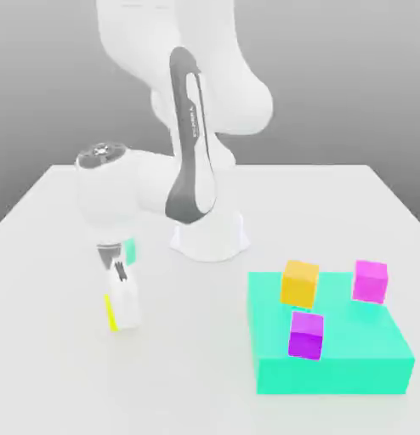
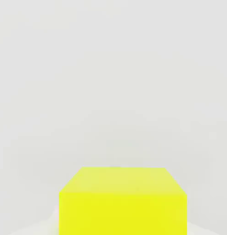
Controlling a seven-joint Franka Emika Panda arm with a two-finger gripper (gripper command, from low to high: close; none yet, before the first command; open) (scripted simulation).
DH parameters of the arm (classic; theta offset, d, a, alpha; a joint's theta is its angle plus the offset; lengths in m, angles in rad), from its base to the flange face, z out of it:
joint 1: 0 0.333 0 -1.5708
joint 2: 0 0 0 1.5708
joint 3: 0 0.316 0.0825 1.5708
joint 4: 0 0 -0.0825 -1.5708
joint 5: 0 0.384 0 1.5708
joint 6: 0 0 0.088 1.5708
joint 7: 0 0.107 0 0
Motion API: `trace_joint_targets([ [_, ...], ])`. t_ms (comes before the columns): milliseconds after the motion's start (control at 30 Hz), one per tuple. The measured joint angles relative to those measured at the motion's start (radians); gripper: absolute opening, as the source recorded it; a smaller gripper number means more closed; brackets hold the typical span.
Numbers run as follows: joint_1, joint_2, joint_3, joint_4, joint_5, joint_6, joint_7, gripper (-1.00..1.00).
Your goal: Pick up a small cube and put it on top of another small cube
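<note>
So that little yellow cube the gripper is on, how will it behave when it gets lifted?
The yellow cube looks like a rigid block with flat faces and sharp edges, so it probably won't flex or roll. Its matte, plain surface suggests decent grip rather than slipperiness. Being small beside the gripper, it is likely light, though flat sides could let it twist if held off-centre.

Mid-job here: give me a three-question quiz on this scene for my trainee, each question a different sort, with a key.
1. True or false: the orange cube sits on the teal block.
2. How many magenta cubes are on the teal block? A) one B) two C) three
3. Fill in: the tool is shut on the ______ cube.

Key: 1 true. 2 A, the far magenta cube. 3 yellow.
</note>
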Motion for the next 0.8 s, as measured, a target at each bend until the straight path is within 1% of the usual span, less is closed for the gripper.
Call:
trace_joint_targets([
  [67, -0.002, -0.072, -0.002, -0.013, -0.009, -0.059, 0.006, -1.00],
  [133, 0.053, -0.143, 0.035, -0.013, 0.014, -0.128, 0.042, -1.00],
  [567, 0.536, -0.585, 0.390, 0.036, 0.273, -0.606, 0.379, -1.00],
  [600, 0.565, -0.601, 0.412, 0.037, 0.288, -0.622, 0.400, -1.00],
  [633, 0.577, -0.591, 0.428, 0.033, 0.295, -0.609, 0.412, -1.00],
  [800, 0.573, -0.440, 0.477, -0.002, 0.303, -0.424, 0.432, -1.00],
])
